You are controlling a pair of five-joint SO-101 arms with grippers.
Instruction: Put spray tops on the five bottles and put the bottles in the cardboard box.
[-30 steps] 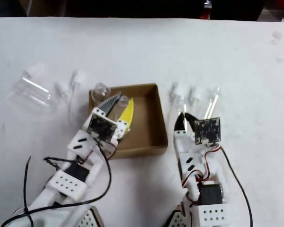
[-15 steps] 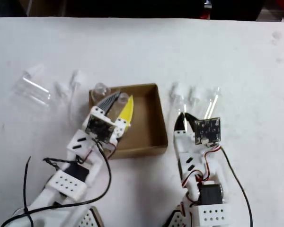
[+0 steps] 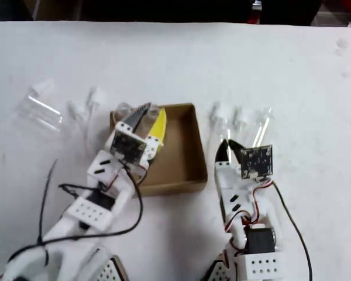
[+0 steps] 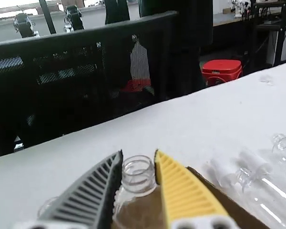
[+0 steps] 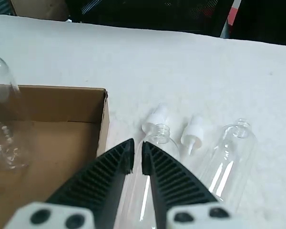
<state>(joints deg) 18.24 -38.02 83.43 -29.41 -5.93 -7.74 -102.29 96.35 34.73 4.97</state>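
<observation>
My left gripper (image 3: 150,112), with one grey and one yellow finger, hangs over the far part of the cardboard box (image 3: 187,153). It is shut on the neck of a clear bottle (image 4: 135,172) whose mouth is bare. My right gripper (image 3: 225,144) is beside the box's right wall; its black fingers (image 5: 115,164) are shut with nothing between them, just above a lying clear bottle (image 5: 155,138). A second bottle (image 5: 230,151) and two white spray tops (image 5: 154,117) (image 5: 194,133) lie beyond it. The box wall (image 5: 57,103) is beside them.
One more clear bottle (image 3: 42,111) and several white spray tops (image 3: 76,108) lie on the white table left of the box. Another clear bottle mouth (image 3: 123,109) sits at the box's far left corner. A black cable (image 3: 47,187) trails from the left arm.
My left gripper has moved away from its base toward the box's far wall, carrying the bottle with it. The right arm has stayed still.
</observation>
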